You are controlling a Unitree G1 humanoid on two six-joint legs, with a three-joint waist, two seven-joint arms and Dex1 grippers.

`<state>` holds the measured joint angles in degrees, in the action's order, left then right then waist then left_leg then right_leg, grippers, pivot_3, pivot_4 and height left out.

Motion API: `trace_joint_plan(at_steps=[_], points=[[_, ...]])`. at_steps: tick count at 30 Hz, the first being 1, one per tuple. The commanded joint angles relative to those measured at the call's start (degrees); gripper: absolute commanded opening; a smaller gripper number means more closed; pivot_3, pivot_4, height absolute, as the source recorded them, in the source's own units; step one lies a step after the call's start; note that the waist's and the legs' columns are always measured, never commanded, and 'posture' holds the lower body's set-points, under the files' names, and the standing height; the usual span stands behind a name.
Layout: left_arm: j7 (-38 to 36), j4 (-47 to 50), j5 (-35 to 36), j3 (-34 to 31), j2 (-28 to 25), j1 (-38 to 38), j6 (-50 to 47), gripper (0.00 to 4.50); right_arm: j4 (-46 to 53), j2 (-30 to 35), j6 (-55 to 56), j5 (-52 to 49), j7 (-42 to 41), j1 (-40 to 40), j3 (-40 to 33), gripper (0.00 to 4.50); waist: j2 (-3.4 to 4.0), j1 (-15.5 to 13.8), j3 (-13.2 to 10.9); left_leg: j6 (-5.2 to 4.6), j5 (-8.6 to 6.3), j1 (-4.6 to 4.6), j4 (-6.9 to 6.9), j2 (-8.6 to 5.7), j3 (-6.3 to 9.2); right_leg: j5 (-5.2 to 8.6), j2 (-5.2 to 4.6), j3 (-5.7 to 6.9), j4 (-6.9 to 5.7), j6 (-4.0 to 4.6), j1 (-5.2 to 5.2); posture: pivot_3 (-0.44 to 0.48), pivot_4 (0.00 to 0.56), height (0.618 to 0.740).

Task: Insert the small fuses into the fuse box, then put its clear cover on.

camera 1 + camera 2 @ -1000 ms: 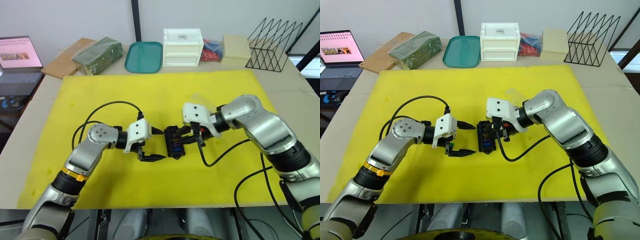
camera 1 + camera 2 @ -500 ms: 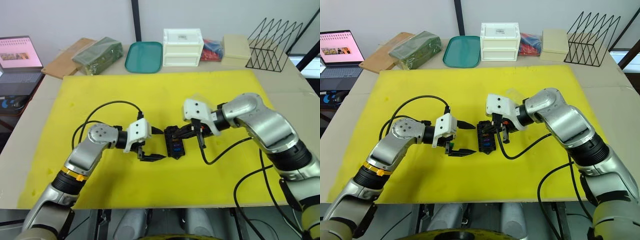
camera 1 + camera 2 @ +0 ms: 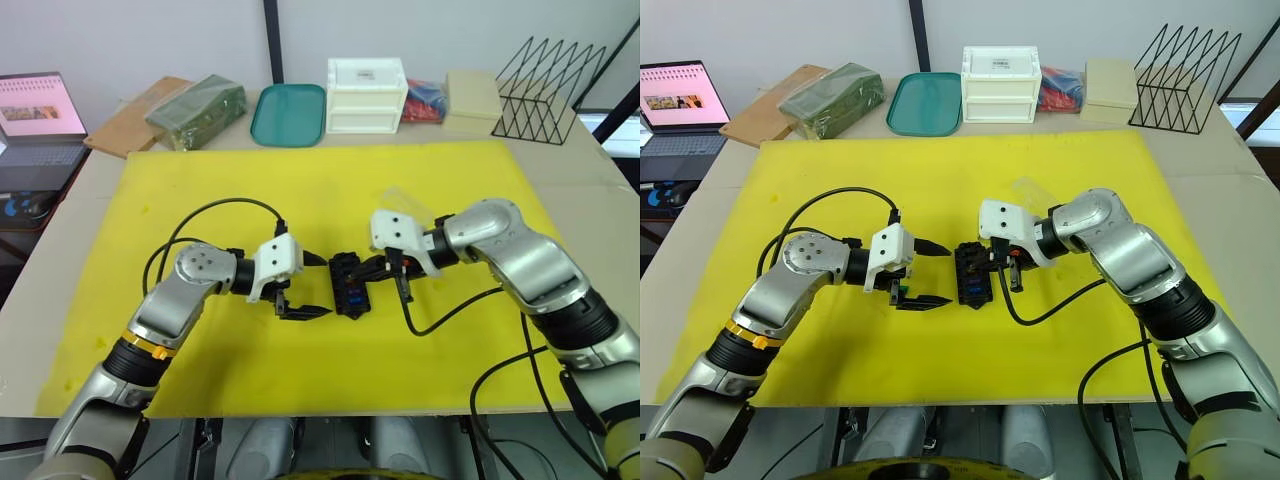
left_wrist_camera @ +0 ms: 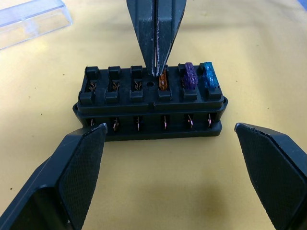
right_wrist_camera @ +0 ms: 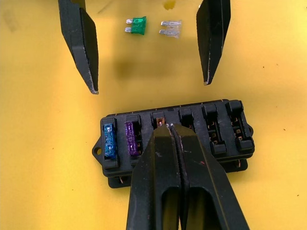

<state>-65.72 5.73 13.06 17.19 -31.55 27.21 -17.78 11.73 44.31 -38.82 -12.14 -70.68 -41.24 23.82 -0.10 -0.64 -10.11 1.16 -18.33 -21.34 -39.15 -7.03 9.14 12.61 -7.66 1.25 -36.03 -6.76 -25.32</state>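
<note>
On the yellow surface (image 3: 200,180), the right gripper (image 4: 156,72), jaws pressed together, presses down on an orange-brown fuse (image 4: 163,82) in the fuse box (image 3: 350,283), beside purple and blue ones. The left gripper (image 3: 305,288) hangs wide open alongside; the clear cover (image 4: 29,21) lies near.

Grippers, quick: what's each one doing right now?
Left gripper: open, empty, beside the fuse box.
Right gripper: shut, tips pressing a brown fuse into the box's third filled slot.
</note>
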Motion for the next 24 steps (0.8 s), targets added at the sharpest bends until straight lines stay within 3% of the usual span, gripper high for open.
trace_joint_plan(at_steps=[1,9,14,17,24], points=[[0.1,2.3,0.8,-1.3,-0.6,0.5,-0.3,4.50,-1.0,1.2,-1.3,1.3,-0.5,1.2,1.2,0.01,0.00,0.0,0.0,0.00,0.00,0.00,0.00,0.00,0.00,0.00,0.00,0.00,0.00,0.00,0.00,0.000,0.150,0.740],[-1.5,11.1,9.0,-7.0,-5.6,0.3,-10.1,4.50,5.1,0.9,-5.6,-6.4,-1.1,-2.6,-7.4,0.01,-0.01,0.1,0.0,0.00,0.00,-0.09,0.00,0.00,0.03,0.00,0.00,0.00,0.00,0.00,-0.09,0.000,0.150,0.740],[-2.4,16.4,14.9,-16.1,-14.5,-3.2,-16.6,4.50,7.1,6.5,-4.6,-9.1,-3.5,-0.7,-12.2,0.01,-0.02,0.1,-0.1,-0.01,0.00,-0.09,0.01,0.01,0.04,0.00,0.01,0.00,0.01,0.00,-0.10,0.000,0.150,0.740],[-2.9,17.7,17.7,-21.9,-19.4,-7.0,-18.7,4.50,6.6,10.1,-3.3,-9.9,-4.6,1.5,-14.9,0.87,-0.02,0.0,-0.1,-0.01,-0.01,-0.08,0.03,0.01,0.02,0.00,0.02,0.00,0.01,0.00,-0.09,0.000,0.150,0.740],[-6.6,11.9,19.1,-35.4,-28.9,-16.7,-17.9,4.50,-0.9,20.1,2.9,-8.6,-8.0,8.1,-21.2,3.40,0.05,0.0,-0.1,-0.02,-0.01,-0.08,0.03,0.02,-0.04,0.01,0.01,0.00,0.02,0.00,-0.09,0.000,0.150,0.740]])
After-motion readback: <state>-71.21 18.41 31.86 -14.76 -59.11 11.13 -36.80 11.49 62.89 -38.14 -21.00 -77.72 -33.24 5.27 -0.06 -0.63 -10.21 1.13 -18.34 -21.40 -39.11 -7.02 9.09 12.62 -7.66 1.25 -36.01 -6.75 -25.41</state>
